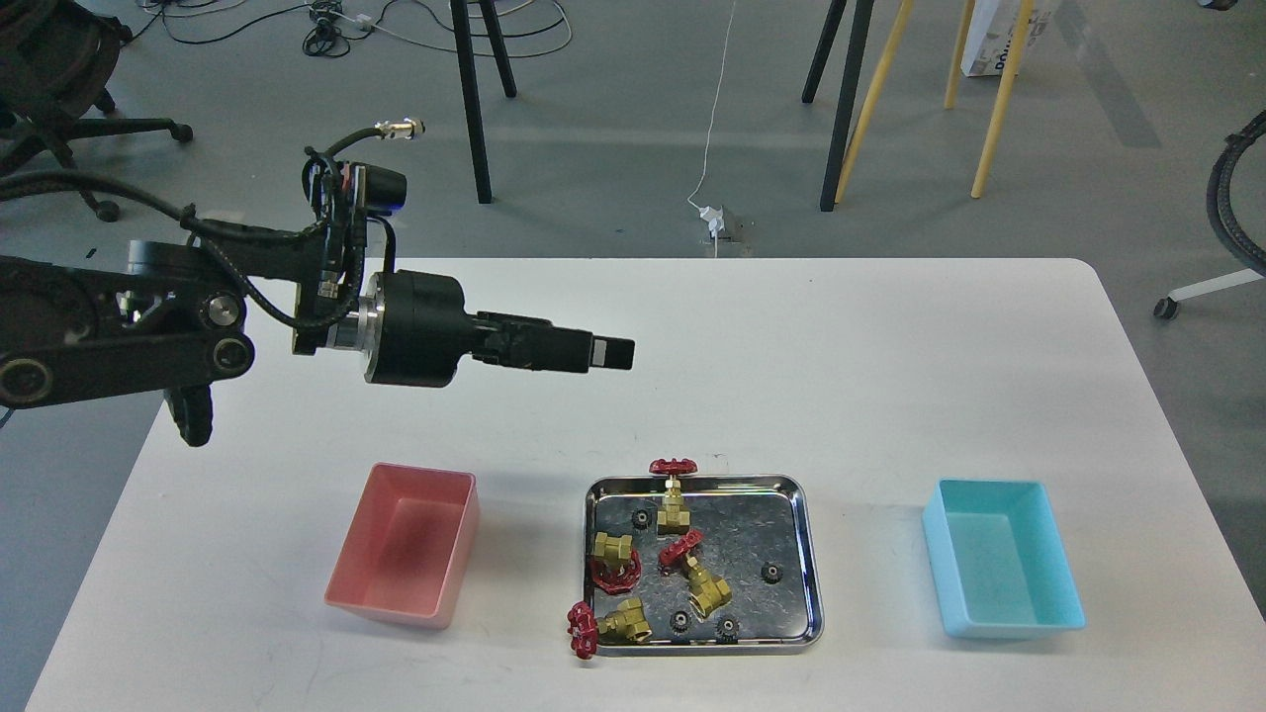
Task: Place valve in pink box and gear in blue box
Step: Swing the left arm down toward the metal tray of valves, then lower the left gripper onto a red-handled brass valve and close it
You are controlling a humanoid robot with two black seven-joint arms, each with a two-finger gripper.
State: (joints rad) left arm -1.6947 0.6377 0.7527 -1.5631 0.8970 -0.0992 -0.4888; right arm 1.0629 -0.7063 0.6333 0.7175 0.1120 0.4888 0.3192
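Several brass valves with red handwheels lie in a shiny steel tray (754, 482) at the table's front centre: one by the far rim (675, 506), one at the left (613, 547), one in the middle (706, 585), one at the near left corner (623, 621). Several tiny black gears lie among them, such as one at the right (770, 571) and one at the front (680, 620). The pink box (406, 559) stands empty left of the tray. The blue box (999, 569) stands empty to its right. My left gripper (615, 353) hovers high over the table, behind the pink box and tray, seen side-on. My right gripper is out of view.
The white table (841, 346) has its far edge near the top and a rounded right corner. Beyond it on the floor are black and yellow stand legs (851, 109), cables and an office chair base (99, 129).
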